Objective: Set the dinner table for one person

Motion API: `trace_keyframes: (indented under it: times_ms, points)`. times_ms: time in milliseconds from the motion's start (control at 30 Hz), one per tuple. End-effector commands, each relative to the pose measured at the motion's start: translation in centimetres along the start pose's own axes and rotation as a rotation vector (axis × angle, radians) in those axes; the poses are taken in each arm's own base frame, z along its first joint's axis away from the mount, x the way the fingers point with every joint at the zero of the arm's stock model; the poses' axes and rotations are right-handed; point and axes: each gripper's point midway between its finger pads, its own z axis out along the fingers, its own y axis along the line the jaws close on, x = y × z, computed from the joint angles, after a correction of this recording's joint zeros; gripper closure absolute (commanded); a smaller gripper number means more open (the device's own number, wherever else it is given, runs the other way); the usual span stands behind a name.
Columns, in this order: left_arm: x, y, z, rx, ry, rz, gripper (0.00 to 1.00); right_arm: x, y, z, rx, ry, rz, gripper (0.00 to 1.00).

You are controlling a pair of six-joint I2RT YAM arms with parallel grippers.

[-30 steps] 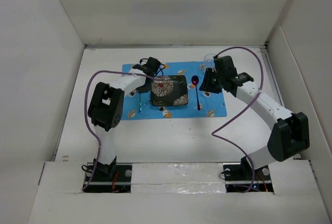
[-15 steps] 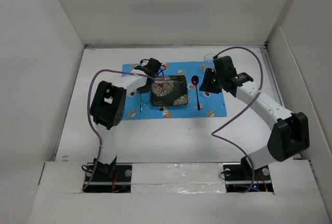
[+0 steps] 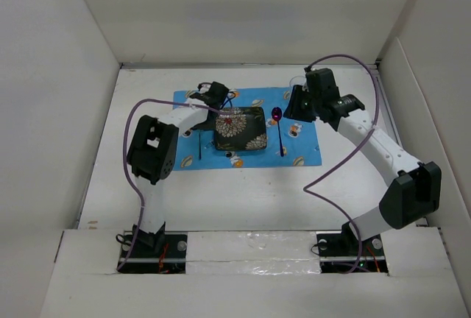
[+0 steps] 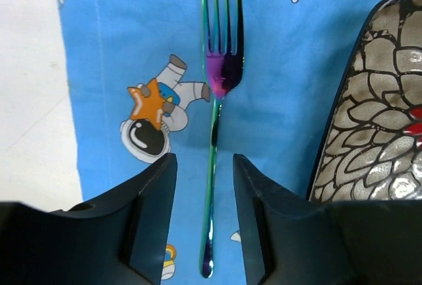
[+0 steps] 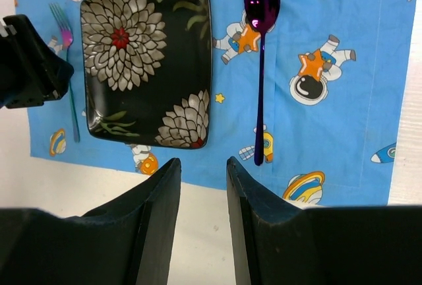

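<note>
On the white dinner table [image 3: 243,193] lies a blue cartoon-print cloth [image 3: 309,149]. A black floral square plate [image 3: 241,128] sits on its middle. Left of the plate lies an iridescent fork [image 4: 216,100], tines pointing away. My left gripper [image 4: 203,159] hovers open over the fork's handle, with a gap on each side of it. Right of the plate a purple spoon [image 5: 260,67] lies with its bowl at the far end. My right gripper [image 5: 203,163] is raised above the cloth's right part, open and empty; from above the right gripper [image 3: 294,103] is near the spoon.
White upright panels [image 3: 66,112] wall the table on the left, far and right sides. A small clear thing, perhaps a glass [image 3: 297,81], stands at the cloth's far right corner, partly behind the right arm. Purple cables loop off both arms.
The left jaws have opened off the fork, which stays on the cloth. The right gripper has drawn back toward the far right.
</note>
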Motion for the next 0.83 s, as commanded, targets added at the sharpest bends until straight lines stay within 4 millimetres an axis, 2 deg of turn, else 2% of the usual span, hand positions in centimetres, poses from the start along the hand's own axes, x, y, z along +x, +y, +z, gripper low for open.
trace_keyframes:
  times_ms: [0, 33, 100, 133, 167, 200, 233, 267, 300, 333, 367, 400, 433, 467, 500, 533, 567, 600, 633, 667, 733, 800]
  points:
    - [-4.7, 2.2, -5.6, 0.003, -0.136, -0.100, 0.62, -3.0, 1.8, -2.3, -0.041, -0.082, -0.026, 0.61]
    - [-5.0, 2.5, -6.4, 0.008, -0.149, -0.108, 0.62, -2.9, 1.8, -2.3, -0.039, -0.079, -0.026, 0.61]
    - [-7.0, 3.0, -9.0, 0.043, -0.209, -0.152, 0.62, -4.1, 3.0, -3.9, -0.097, -0.107, -0.021, 0.71]
    - [-8.4, 3.8, -11.5, 0.079, -0.266, -0.189, 0.63, -5.5, 4.3, -5.2, -0.144, -0.143, -0.021, 0.79]
    - [-9.1, 4.0, -13.1, 0.109, -0.294, -0.213, 0.63, -6.1, 5.3, -6.3, -0.190, -0.157, -0.024, 1.00]
    - [-10.4, 4.5, -15.2, 0.143, -0.338, -0.248, 0.64, -7.1, 6.1, -7.9, -0.219, -0.194, -0.027, 1.00]
    - [-11.6, 5.7, -18.6, 0.192, -0.409, -0.293, 0.64, -9.0, 7.3, -10.1, -0.257, -0.256, -0.036, 1.00]
    - [-12.3, 6.1, -20.6, 0.236, -0.446, -0.317, 0.64, -10.0, 8.0, -11.7, -0.287, -0.299, -0.043, 1.00]
    - [-13.2, 6.7, -23.2, 0.283, -0.494, -0.355, 0.63, -11.2, 8.6, -14.4, -0.319, -0.370, -0.048, 1.00]
    - [-14.0, 8.3, -26.9, 0.337, -0.578, -0.400, 0.61, -12.5, 9.2, -16.4, -0.345, -0.438, -0.050, 1.00]
    - [-14.3, 8.5, -29.1, 0.402, -0.613, -0.412, 0.54, -14.0, 9.5, -19.2, -0.354, -0.521, -0.046, 1.00]
    - [-14.9, 9.6, -31.0, 0.444, -0.654, -0.449, 0.51, -15.2, 9.3, -21.5, -0.354, -0.591, -0.041, 0.99]
    - [-15.0, 11.5, -34.5, 0.497, -0.732, -0.493, 0.49, -16.0, 9.5, -25.4, -0.378, -0.687, -0.042, 0.93]
    - [-15.0, 12.4, -36.1, 0.516, -0.765, -0.518, 0.48, -17.5, 8.1, -27.8, -0.323, -0.783, -0.011, 0.81]
    - [-14.8, 13.6, -37.8, 0.529, -0.807, -0.542, 0.47, -18.1, 7.8, -30.3, -0.318, -0.856, -0.007, 0.75]
    - [-14.3, 15.5, -40.5, 0.551, -0.879, -0.579, 0.47, -18.7, 7.0, -34.3, -0.316, -0.975, 0.010, 0.68]
    - [-14.1, 17.5, -41.6, 0.518, -0.925, -0.619, 0.47, -19.3, 5.4, -36.0, -0.251, -1.050, 0.044, 0.54]
    - [-13.8, 18.7, -42.5, 0.504, -0.958, -0.642, 0.46, -19.2, 4.6, -36.6, -0.225, -1.086, 0.062, 0.46]
    - [-13.1, 20.7, -44.6, 0.503, -1.026, -0.680, 0.44, -19.5, 3.8, -37.9, -0.200, -1.138, 0.079, 0.40]
    - [-12.9, 22.2, -45.1, 0.463, -1.059, -0.712, 0.43, -19.5, 2.5, -38.7, -0.150, -1.175, 0.104, 0.32]
    - [-12.3, 23.3, -46.1, 0.458, -1.108, -0.717, 0.42, -19.1, 1.7, -37.0, -0.109, -1.132, 0.108, 0.28]
    - [-12.1, 22.6, -44.7, 0.439, -1.076, -0.696, 0.36, -18.8, 2.4, -34.0, -0.131, -1.046, 0.093, 0.24]
